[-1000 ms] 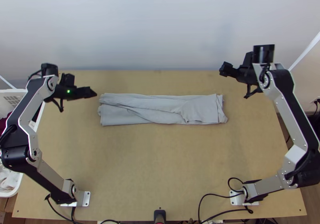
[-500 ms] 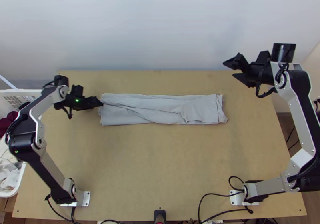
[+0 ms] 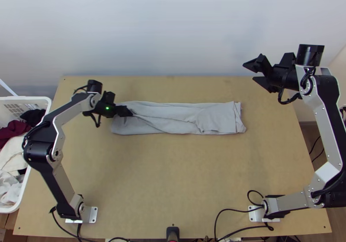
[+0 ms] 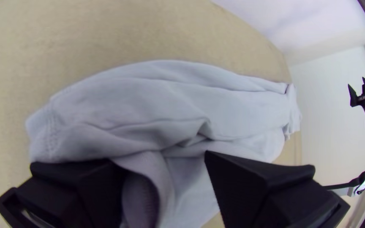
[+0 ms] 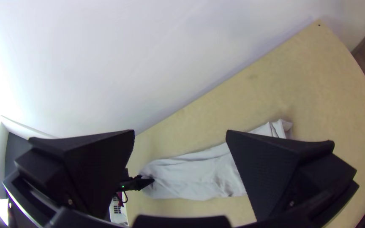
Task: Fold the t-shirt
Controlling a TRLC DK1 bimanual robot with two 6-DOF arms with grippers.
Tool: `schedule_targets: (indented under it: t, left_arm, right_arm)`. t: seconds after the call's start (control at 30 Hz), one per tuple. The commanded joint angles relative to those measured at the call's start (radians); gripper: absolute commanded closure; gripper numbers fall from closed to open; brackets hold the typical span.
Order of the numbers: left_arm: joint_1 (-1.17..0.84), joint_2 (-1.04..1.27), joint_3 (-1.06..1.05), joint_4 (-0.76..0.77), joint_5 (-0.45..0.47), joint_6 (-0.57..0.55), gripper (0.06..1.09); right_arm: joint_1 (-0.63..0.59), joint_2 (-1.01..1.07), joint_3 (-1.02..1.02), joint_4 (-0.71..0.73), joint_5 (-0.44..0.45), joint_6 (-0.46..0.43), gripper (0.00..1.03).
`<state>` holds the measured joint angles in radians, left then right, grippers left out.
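In the top view my left gripper (image 3: 128, 111) is at the left end of the grey t-shirt (image 3: 173, 118), which lies as a long folded strip across the table. The left wrist view has the left gripper (image 4: 162, 162) open, a raised fold of the shirt (image 4: 144, 185) standing between its fingers. Away from the cloth, my right gripper (image 3: 252, 72) is held beyond the shirt's right end, toward the wall. Open fingers mark the right gripper (image 5: 180, 135) in its own wrist view, with the shirt (image 5: 195, 175) lying farther off.
A white basket (image 3: 42, 108) with dark, red and white cloths stands at the table's left edge. The wall (image 3: 173, 30) rises behind the far edge. Cables (image 3: 229, 211) run along the table's (image 3: 173, 177) near edge.
My left gripper has moved right, onto the shirt's left end, which has been pushed slightly inward. The right gripper has turned, its fingers now visibly spread.
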<state>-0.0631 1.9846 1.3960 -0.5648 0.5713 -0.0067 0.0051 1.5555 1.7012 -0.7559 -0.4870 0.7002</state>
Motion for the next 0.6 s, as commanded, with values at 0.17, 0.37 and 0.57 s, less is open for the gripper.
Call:
schedule_targets:
  t: [0.17, 0.37, 0.57]
  left_arm:
    - [0.121, 0.01, -0.055, 0.014, 0.004, -0.041, 1.0]
    - [0.37, -0.03, -0.046, -0.09, 0.006, 0.117, 1.0]
    - [0.494, -0.118, 0.037, -0.274, 0.007, 0.221, 1.0]
  right_arm:
    - [-0.016, -0.032, 0.005, 0.003, -0.005, 0.016, 0.05]
    - [-0.02, -0.032, -0.011, 0.004, -0.005, 0.01, 0.05]
    - [-0.019, -0.032, -0.031, 0.024, -0.005, 0.009, 0.05]
